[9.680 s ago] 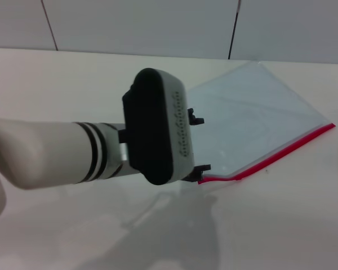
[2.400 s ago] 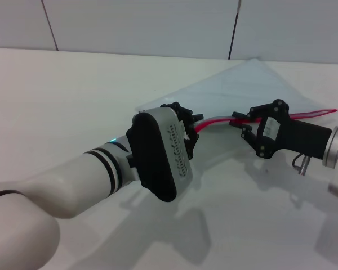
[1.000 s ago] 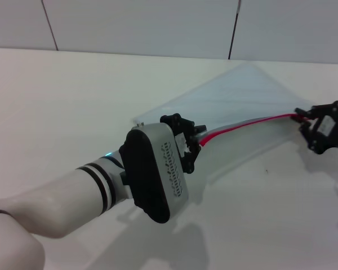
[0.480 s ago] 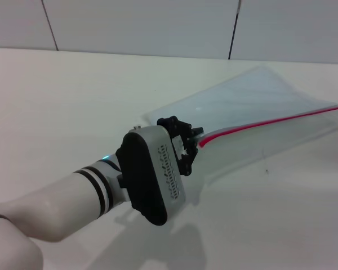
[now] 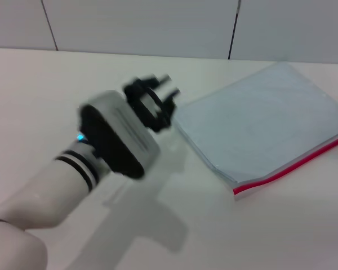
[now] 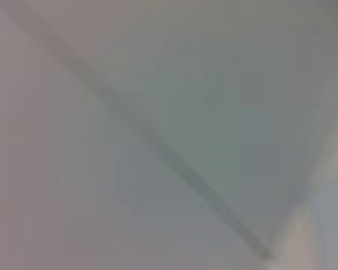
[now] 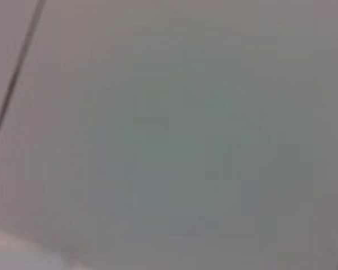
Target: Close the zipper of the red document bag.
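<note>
One gripper is seen in the head view: the left gripper (image 5: 153,100), left of centre in the upper half of the frame, blurred. Its dark fingers (image 5: 139,87) appear parted with nothing held between them, and they are raised clear of the table (image 5: 56,79), just beside the upper left corner of the red document bag (image 5: 265,121) but not touching it. The white forearm runs from the gripper down to the lower left corner of the frame. The right gripper is not seen in the head view, and nothing of either gripper can be made out in the two wrist views, which are filled with blurred grey.

One bag is counted, lying flat on the right side of the frame, and one zipper (image 5: 296,166), a single red strip along the bag's lower right edge, running from the lower middle up to the right border. The strip looks straight and unbroken, so the closing is judged to be done or nearly so; whether the slider sits at the very end cannot be told, since that end is cut off by the frame.

If the step in hand is a release and retreat, it is best done with the fingers kept wide and lifted straight off, so that the thin plastic is not dragged or the closed edge disturbed
</note>
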`<state>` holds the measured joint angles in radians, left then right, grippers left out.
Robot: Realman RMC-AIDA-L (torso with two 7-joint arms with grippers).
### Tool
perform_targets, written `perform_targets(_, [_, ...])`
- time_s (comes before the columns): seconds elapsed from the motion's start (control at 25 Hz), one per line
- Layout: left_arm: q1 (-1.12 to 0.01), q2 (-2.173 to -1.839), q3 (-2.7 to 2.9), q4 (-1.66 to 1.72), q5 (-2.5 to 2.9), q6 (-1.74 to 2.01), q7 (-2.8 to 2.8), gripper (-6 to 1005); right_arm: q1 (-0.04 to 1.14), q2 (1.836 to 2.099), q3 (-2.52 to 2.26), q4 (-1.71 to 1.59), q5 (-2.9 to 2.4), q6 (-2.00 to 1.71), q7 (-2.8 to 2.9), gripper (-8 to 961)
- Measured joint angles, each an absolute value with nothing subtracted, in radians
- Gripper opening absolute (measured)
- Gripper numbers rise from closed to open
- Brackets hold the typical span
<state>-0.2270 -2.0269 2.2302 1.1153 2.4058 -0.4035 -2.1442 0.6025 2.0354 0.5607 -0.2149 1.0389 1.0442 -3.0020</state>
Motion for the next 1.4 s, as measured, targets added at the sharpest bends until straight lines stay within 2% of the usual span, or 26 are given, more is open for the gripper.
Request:
perform_targets(0.2, [-0.243, -2.019, 2.222, 0.991, 2.342, -0.706, -2.362, 346, 0.480, 2.034, 0.627, -0.062, 1.215, 1.259, -2.996, 428])
perform_targets(0.36, [-0.269, -2.021, 2.206, 0.839, 2.328, -0.917, -2.564, 433, 0.439, 2.035, 0.633, -0.005, 1.280, 1.344, -2.993, 680])
perform_targets(0.56, [-0.296, -2.022, 2.182, 0.687, 2.324, -1.112, -2.847, 541, 0.411, 2.035, 0.635, 0.017, 1.332, 1.385, -2.899, 880])
perform_targets(0.64, [-0.308, -2.019, 2.182, 0.623, 2.324, -1.181, -2.941, 584, 0.406, 2.035, 0.634, 0.013, 1.337, 1.390, -2.852, 882])
perform_targets(0.76, [-0.324, -2.024, 2.181, 0.542, 2.317, -1.274, -2.988, 785, 0.404, 2.034, 0.632, 0.013, 1.337, 1.394, -2.832, 885])
perform_targets(0.96, [-0.327, -2.028, 2.184, 0.520, 2.310, -1.318, -2.989, 865, 0.407, 2.034, 0.628, 0.013, 1.336, 1.395, -2.831, 890])
perform_targets(1.4, [-0.327, -2.028, 2.182, 0.518, 2.310, -1.321, -2.990, 864, 0.410, 2.034, 0.624, 0.020, 1.329, 1.391, -2.830, 891])
